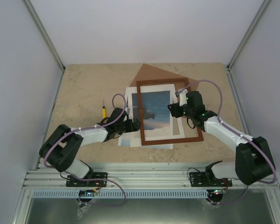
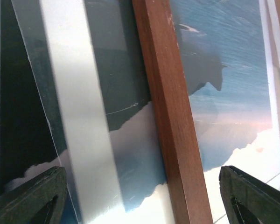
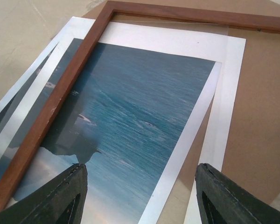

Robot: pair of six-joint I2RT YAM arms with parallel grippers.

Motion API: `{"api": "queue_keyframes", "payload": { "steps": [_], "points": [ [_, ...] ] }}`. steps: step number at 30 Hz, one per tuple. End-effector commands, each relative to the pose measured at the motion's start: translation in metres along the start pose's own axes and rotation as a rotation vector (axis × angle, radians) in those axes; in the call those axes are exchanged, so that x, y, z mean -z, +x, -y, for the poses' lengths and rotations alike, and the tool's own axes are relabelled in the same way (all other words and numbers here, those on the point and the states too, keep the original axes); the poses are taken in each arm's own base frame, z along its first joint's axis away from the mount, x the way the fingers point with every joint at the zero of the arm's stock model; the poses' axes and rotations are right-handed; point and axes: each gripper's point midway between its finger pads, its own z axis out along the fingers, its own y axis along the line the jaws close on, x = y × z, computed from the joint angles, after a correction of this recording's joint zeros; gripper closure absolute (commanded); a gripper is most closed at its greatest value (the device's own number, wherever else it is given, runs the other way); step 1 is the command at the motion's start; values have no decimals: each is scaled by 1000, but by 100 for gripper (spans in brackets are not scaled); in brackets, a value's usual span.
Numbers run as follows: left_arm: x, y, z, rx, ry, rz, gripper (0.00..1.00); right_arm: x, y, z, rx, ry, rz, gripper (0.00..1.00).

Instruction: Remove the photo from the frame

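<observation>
Okay so, two pincers, both spread apart with nothing gripped. The left pincer (image 2: 141, 196) straddles a rail of the one frame (image 3: 60, 93). The right pincer (image 3: 140, 193) hangs over the one photo (image 3: 140, 107), which lies flat under that frame. Past them sit white mats (image 3: 168, 42) and one brown backing board (image 3: 261, 116). Glare blurs the layers left of the rail.

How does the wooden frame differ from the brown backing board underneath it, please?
The frame is an open rectangle of thin reddish wooden strips; the board is one solid, plain, paler brown sheet. The frame lies uppermost, the board lowest, with a corner poking out at the far side. The board is turned at an angle to the frame. Both are brown.
</observation>
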Motion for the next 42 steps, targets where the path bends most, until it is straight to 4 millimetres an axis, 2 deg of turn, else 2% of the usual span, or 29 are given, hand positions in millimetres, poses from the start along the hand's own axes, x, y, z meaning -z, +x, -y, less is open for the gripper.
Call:
{"api": "queue_keyframes", "payload": {
  "steps": [1,7,10,15,18,21,24,28,31,37,42],
  "points": [
    [-8,1,23,-5,60,-11,9,-3,-1,-5,19,-15,8,36],
    [-5,-1,44,-7,123,3,9,-4,-1,-12,41,-26,4,36],
    [4,-7,45,-12,119,33,8,-7,1,-18,59,-32,-7,36],
    [23,-19,25,-10,18,107,3,-12,4,-34,107,-48,-25,35],
    [33,-23,5,40,-12,127,3,-14,4,-54,164,-72,-31,33],
    [49,-27,-14,100,-25,168,1,-20,10,-83,235,-108,-47,32],
    [64,-27,-30,155,-44,210,1,-27,21,-119,327,-139,-82,29],
    [78,-27,-55,228,-79,249,1,-43,40,-154,420,-143,-140,28],
    [83,-25,-64,261,-98,262,1,-52,54,-177,485,-135,-177,28],
    [74,-14,-68,288,-107,212,1,-70,85,-212,592,-124,-249,27],
    [68,-11,-69,282,-116,180,1,-84,110,-218,666,-82,-320,27]
  ]
}}
